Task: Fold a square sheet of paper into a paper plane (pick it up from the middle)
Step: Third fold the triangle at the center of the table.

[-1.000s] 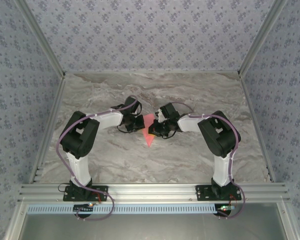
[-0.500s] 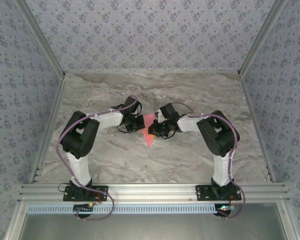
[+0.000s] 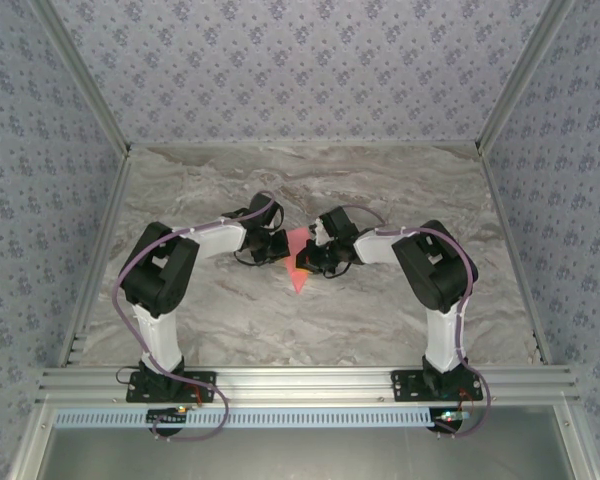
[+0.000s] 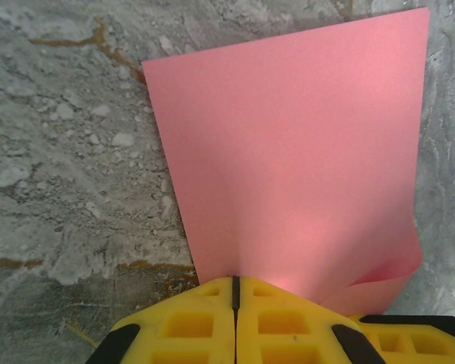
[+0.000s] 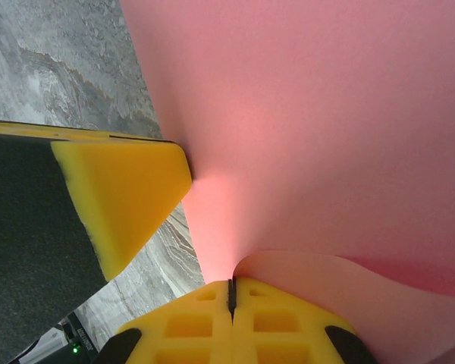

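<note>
Marble-look table (image 3: 400, 190) makes the floor of this little room. It is grey with wavy white and brown streaks. Walls (image 3: 300, 60) stand on three sides, covered in pale blue-grey paper with small flower dots. Silver metal bars (image 3: 300, 380) run along the near edge, where the two arms are bolted down.

The pink paper (image 3: 298, 265) sits near the middle of the table, between the two claws. From above it looks like a triangle with its sharp tip pointing to the near edge.

The left gripper (image 4: 235, 292) has its yellow fingers pressed together, pinching the edge of the paper. In front of it the sheet spreads out smooth over the stone (one corner by the claw curls up a bit). The right gripper (image 5: 230, 292) is pressed together too, pinching another edge, and here the paper bends up in a soft curve. A yellow finger (image 5: 121, 197) of the other claw pokes in from the side, just beside the paper.
</note>
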Action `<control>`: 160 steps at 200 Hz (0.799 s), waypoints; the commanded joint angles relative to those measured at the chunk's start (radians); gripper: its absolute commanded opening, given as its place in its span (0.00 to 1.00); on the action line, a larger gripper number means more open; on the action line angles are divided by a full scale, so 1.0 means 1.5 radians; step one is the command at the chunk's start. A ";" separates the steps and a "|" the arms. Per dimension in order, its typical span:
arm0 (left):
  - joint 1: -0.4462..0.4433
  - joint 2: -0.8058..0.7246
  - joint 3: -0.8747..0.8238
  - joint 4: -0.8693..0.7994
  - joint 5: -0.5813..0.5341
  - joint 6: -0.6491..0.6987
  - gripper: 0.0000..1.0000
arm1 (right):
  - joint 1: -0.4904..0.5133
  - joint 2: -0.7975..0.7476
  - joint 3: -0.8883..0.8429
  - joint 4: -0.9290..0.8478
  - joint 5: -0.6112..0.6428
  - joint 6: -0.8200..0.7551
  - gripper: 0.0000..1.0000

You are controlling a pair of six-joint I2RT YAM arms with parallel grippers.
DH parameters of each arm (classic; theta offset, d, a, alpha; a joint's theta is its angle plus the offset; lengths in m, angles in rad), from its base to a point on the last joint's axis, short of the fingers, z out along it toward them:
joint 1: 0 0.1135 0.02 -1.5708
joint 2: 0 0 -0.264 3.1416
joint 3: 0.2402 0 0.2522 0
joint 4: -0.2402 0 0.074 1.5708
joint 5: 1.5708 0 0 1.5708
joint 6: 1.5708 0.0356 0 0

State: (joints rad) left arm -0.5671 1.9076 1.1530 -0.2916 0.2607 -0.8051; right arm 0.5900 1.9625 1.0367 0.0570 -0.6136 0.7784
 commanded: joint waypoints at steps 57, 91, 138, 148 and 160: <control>-0.005 0.028 0.003 -0.019 0.005 0.004 0.05 | 0.001 0.021 0.005 -0.005 0.003 -0.007 0.04; -0.003 0.012 0.015 -0.034 0.001 0.003 0.06 | 0.002 0.025 0.001 -0.038 0.022 -0.024 0.12; 0.035 -0.075 0.001 -0.071 -0.048 -0.022 0.13 | 0.004 0.029 -0.004 -0.046 0.035 -0.023 0.32; 0.046 -0.094 -0.011 -0.072 -0.055 -0.029 0.14 | 0.005 0.029 -0.004 -0.046 0.037 -0.022 0.33; 0.054 -0.115 -0.031 -0.067 -0.053 -0.033 0.14 | 0.005 0.027 -0.004 -0.047 0.037 -0.023 0.33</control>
State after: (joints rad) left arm -0.5175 1.8389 1.1439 -0.3523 0.2184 -0.8268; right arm 0.5922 1.9636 1.0481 0.0643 -0.6418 0.7666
